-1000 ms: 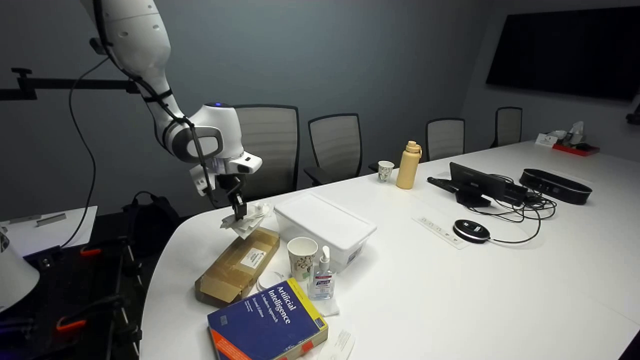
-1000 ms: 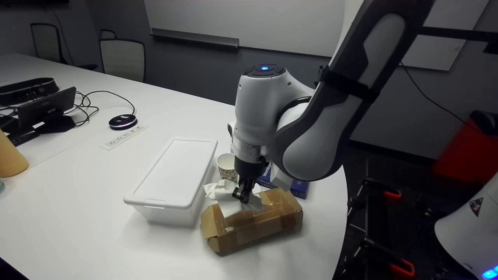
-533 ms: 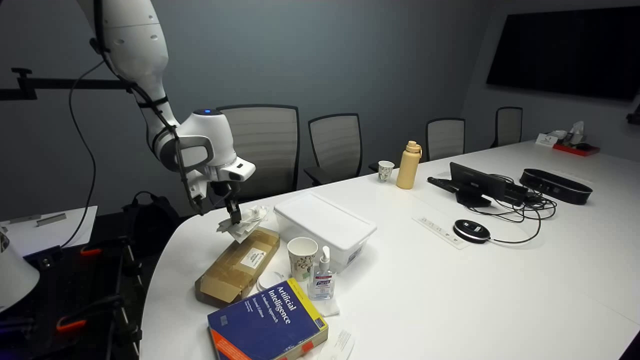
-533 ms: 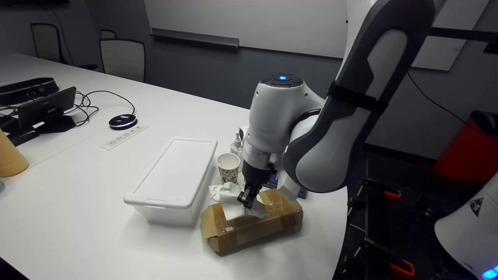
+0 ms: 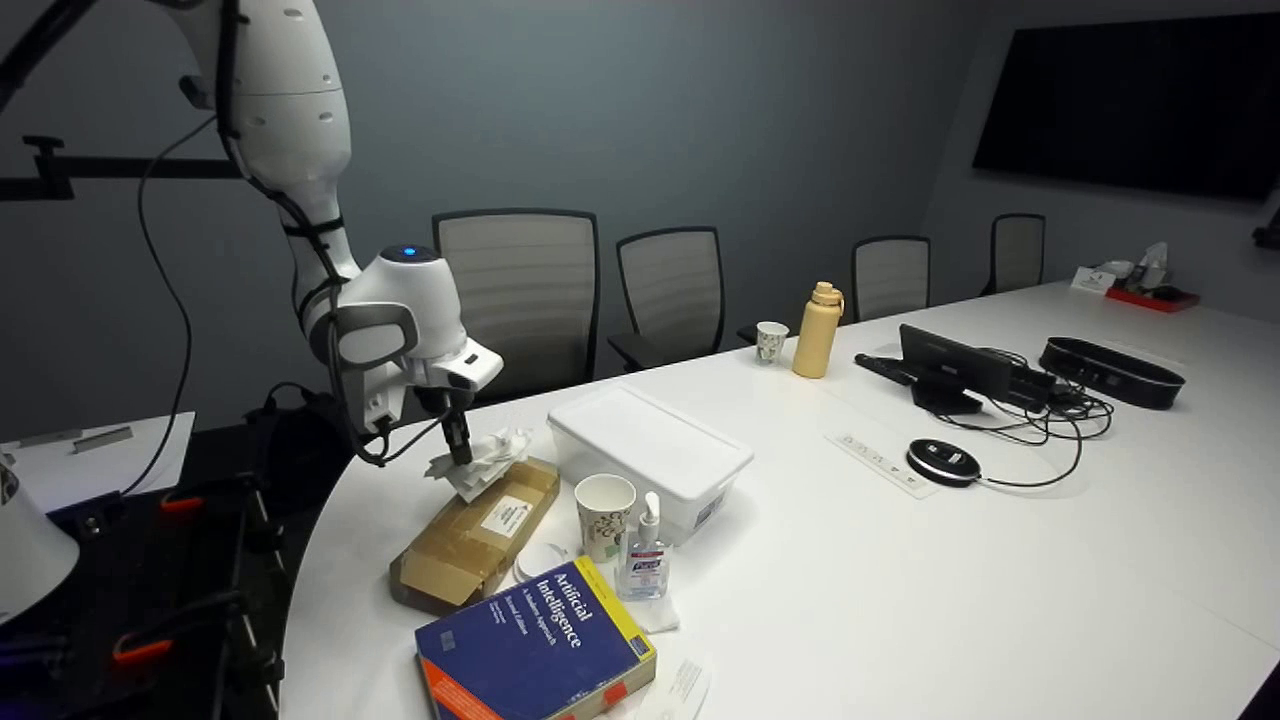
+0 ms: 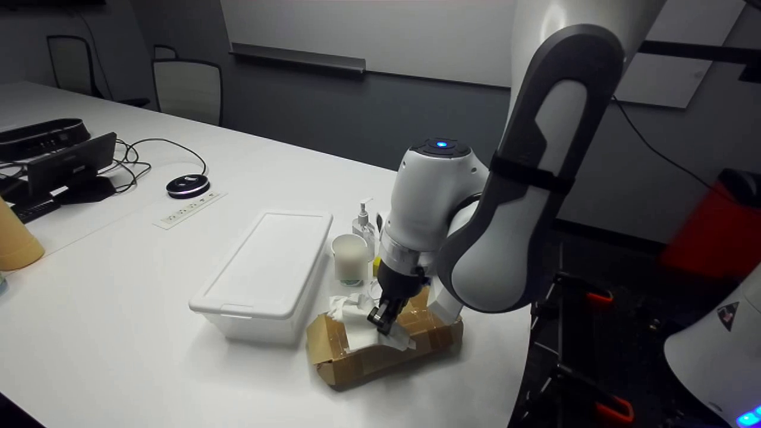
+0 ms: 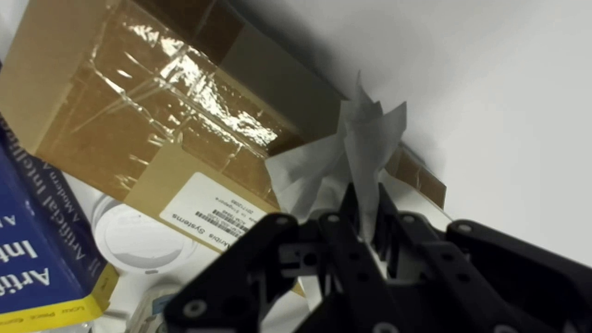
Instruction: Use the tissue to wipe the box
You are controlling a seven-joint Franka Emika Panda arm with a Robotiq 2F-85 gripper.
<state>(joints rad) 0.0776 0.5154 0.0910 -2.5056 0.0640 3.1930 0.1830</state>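
The tissue, a crumpled whitish sheet, is pinched in my gripper and spreads out around the fingertips; it shows in both exterior views [image 5: 490,462] [image 6: 358,331] and the wrist view [image 7: 370,134]. My gripper [image 7: 365,201] is shut on it, also seen in both exterior views [image 5: 459,452] [image 6: 380,320]. The box, tan-brown, oblong and taped, lies flat on the table in both exterior views [image 5: 455,550] [image 6: 431,336] and the wrist view [image 7: 148,106]. The gripper is over one end of the box, and the tissue covers part of its top there. Whether the tissue presses on it is unclear.
A white lidded container [image 5: 650,435] stands beside the box. A paper cup [image 5: 605,510], a sanitizer bottle [image 5: 643,568], a round white lid-like object [image 5: 540,560] and a blue and yellow book [image 5: 535,640] lie close by. The table's rounded edge is near the box.
My gripper has come down with the tissue, closer to the box top, and shifted slightly sideways. The box has not visibly moved.
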